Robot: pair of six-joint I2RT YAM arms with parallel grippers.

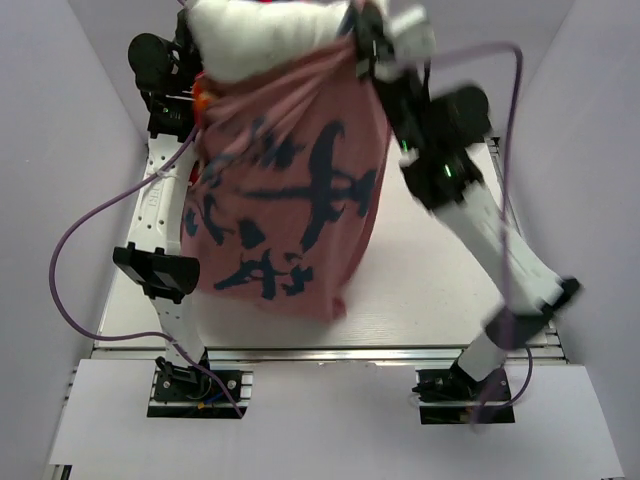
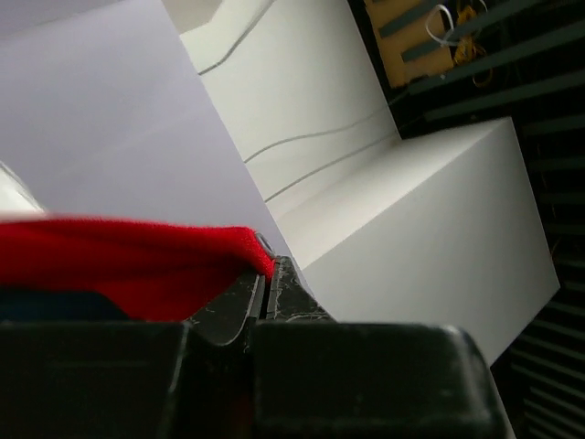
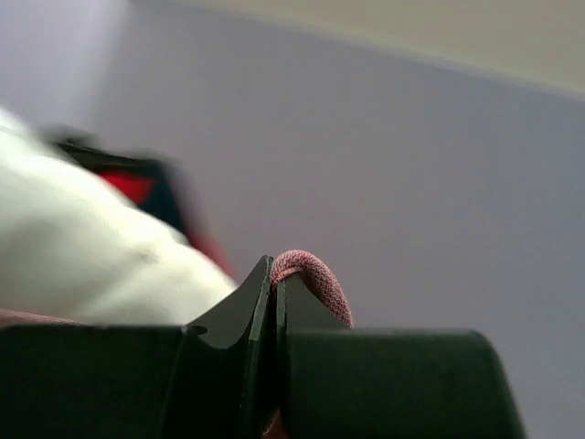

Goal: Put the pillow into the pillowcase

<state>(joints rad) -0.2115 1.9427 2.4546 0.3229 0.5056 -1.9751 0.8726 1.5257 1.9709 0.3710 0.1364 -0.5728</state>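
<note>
Left arm (image 1: 160, 205) and right arm (image 1: 490, 225) are showing white links, black joints, purple cables (image 1: 518, 80) looping beside the table (image 1: 420, 285).

A white table (image 1: 430, 280) shows bare at 3 o'clock in the top view. A metal rail (image 1: 330, 353) runs along its 6 o'clock edge, with a white board (image 1: 330, 425) below it. Pale walls (image 1: 45, 150) rise at 9 and 3 o'clock. In the left wrist view a white box (image 2: 430, 229) sits at 3 o'clock, with dark slats (image 2: 553, 110) behind it. A yellow panel (image 2: 407, 37) with wires is at 1 o'clock.
</note>
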